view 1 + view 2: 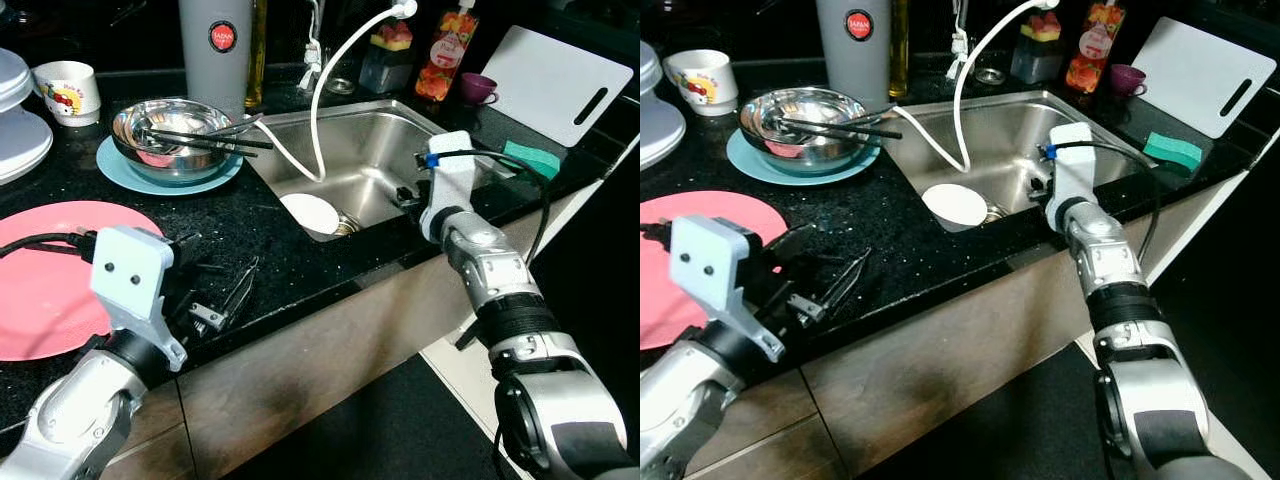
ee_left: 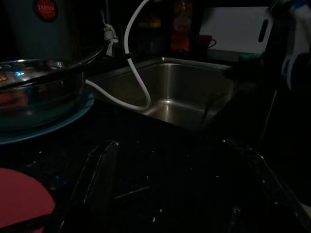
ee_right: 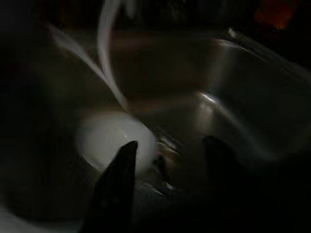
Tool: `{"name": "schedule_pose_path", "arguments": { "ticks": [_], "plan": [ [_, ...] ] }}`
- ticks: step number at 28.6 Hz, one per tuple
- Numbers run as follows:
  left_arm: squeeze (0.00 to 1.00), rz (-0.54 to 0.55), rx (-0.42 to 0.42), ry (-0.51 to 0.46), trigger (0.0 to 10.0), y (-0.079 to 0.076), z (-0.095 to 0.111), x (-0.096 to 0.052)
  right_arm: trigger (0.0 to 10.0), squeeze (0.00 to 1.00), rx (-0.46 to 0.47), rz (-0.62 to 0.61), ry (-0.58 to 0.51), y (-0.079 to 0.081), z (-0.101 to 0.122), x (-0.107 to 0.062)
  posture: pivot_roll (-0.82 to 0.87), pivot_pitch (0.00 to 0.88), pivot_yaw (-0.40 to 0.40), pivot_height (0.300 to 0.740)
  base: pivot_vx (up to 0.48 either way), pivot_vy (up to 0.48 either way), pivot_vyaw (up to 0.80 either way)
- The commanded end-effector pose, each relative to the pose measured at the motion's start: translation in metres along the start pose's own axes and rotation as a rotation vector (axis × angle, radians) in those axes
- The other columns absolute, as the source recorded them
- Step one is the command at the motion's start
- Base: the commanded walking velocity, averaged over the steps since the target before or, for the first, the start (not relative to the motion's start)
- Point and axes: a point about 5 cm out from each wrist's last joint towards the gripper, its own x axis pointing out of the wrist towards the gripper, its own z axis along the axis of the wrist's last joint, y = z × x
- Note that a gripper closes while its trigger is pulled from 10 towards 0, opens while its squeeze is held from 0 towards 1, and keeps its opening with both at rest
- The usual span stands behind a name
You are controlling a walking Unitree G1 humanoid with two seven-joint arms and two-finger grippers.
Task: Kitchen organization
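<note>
Presumably ceramic, the white bowl (image 1: 310,214) in the sink (image 1: 380,150) looks slippery and fragile, so I aim my right gripper (image 3: 167,158), parted and empty, at its rim.

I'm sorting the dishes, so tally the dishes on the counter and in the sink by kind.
Plates: more than 2, a pink plate, a blue plate and stacked white plates
Bowls: 2, a steel bowl on the blue plate and a white bowl in the sink
Cups: 2, a white mug and a purple cup
Total: more than 6
</note>
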Motion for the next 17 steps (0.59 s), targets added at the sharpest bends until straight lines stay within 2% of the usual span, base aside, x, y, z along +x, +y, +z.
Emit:
{"name": "schedule_pose_path", "arguments": {
  "ticks": [1,2,3,5,7,8,10,11,12,13,14,15,17],
  "plan": [
    [0.00,-0.035,-0.003,0.015,10.0,-0.004,-0.001,0.000,10.0,0.00,0.184,0.076,-0.183,0.006,0.025,-0.001,0.22,0.000,-0.093,0.740,0.000,0.000,0.00],
    [0.00,-0.036,-0.002,0.014,10.0,-0.004,-0.001,0.001,10.0,0.00,0.250,0.139,-0.238,0.012,0.032,-0.003,0.22,0.000,-0.093,0.740,0.000,0.000,0.00],
    [0.00,-0.036,-0.002,0.014,10.0,-0.004,-0.001,0.001,10.0,0.00,0.250,0.139,-0.238,0.012,0.032,-0.003,0.22,0.000,-0.093,0.740,0.000,0.000,0.00],
    [0.00,-0.039,-0.002,0.011,10.0,-0.004,-0.001,0.002,10.0,0.00,0.303,0.268,-0.294,0.027,0.041,-0.007,0.22,0.000,-0.093,0.740,0.000,0.000,0.00],
    [0.00,-0.039,-0.003,0.010,10.0,-0.004,0.000,0.002,10.0,0.00,0.312,0.315,-0.304,0.033,0.044,-0.009,0.22,0.000,-0.094,0.740,0.000,0.000,0.00],
    [0.00,-0.039,-0.003,0.009,10.0,-0.005,0.000,0.002,10.0,0.00,0.299,0.423,-0.335,0.045,0.048,-0.014,0.22,0.000,-0.096,0.740,0.000,0.000,0.68],
    [0.00,-0.039,-0.003,0.009,10.0,-0.005,0.000,0.002,10.0,0.00,0.299,0.423,-0.335,0.045,0.048,-0.014,0.22,0.000,-0.096,0.740,0.000,0.000,0.68],
    [0.00,-0.040,-0.002,0.008,10.0,-0.005,0.000,0.002,10.0,0.00,0.288,0.504,-0.357,0.054,0.052,-0.018,0.22,0.000,-0.097,0.740,0.000,0.000,0.67],
    [0.00,-0.040,-0.002,0.008,10.0,-0.005,0.000,0.002,10.0,0.00,0.288,0.504,-0.357,0.054,0.052,-0.018,0.22,0.000,-0.097,0.740,0.000,0.000,0.67],
    [0.00,-0.038,-0.003,0.004,10.0,-0.006,0.000,0.003,10.0,0.00,0.267,0.692,-0.387,0.077,0.054,-0.029,0.23,0.000,-0.103,0.740,0.000,0.000,0.68],
    [0.00,-0.037,-0.004,0.003,10.0,-0.006,0.000,0.003,10.0,0.00,0.266,0.737,-0.390,0.082,0.053,-0.031,0.23,0.000,-0.104,0.740,0.000,0.000,0.68],
    [0.00,-0.019,-0.011,-0.003,10.0,-0.005,0.000,0.002,10.0,0.00,0.230,0.851,-0.364,0.093,0.048,-0.038,0.23,0.000,-0.103,0.740,0.000,0.000,0.67],
    [0.00,0.033,-0.018,-0.012,10.0,-0.002,0.000,0.000,10.0,0.00,0.172,0.958,-0.317,0.105,0.039,-0.045,0.24,0.000,-0.106,0.740,0.000,0.000,0.67]
  ]
}}
